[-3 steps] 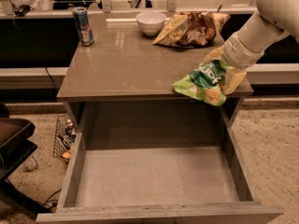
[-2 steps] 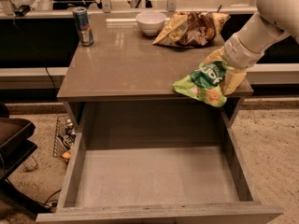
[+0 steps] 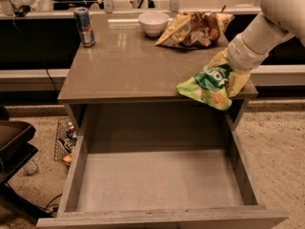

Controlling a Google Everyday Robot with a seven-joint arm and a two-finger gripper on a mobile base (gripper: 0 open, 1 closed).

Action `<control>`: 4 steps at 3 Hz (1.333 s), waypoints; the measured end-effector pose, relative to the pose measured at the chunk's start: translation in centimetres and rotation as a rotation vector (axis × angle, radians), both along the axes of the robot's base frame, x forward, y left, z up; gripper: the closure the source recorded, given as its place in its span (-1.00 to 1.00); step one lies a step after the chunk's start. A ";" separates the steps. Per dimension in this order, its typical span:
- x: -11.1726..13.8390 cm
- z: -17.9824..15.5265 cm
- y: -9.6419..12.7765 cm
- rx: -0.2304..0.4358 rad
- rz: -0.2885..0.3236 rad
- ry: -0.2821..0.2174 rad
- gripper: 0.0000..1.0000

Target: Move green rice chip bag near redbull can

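Note:
The green rice chip bag (image 3: 207, 85) lies at the front right corner of the tabletop (image 3: 124, 66), and its lower edge hangs over the front edge. My gripper (image 3: 228, 73) reaches in from the upper right on a white arm. Its yellowish fingers (image 3: 238, 82) are closed around the bag's right side. The redbull can (image 3: 84, 26), slim and blue and silver, stands upright at the far left corner of the table, far from the bag.
A white bowl (image 3: 153, 23) and a brown-and-yellow snack bag (image 3: 195, 28) sit along the back of the table. A large drawer (image 3: 157, 180) is pulled open below the front edge. A wire basket (image 3: 64, 140) and a dark chair (image 3: 14, 147) stand on the floor to the left.

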State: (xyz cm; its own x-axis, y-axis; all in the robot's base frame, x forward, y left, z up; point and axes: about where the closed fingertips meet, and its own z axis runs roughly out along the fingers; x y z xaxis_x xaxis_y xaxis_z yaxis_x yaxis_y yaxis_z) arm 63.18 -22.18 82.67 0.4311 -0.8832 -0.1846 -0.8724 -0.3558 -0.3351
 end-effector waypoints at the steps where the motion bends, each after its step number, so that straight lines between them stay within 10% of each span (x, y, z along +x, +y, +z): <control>1: 0.7 1.5 1.0 -0.042 0.019 -0.012 1.00; 3: 3.0 12.6 8.5 -0.149 0.093 -0.156 1.00; 4: 4.8 15.1 12.7 -0.091 0.145 -0.247 1.00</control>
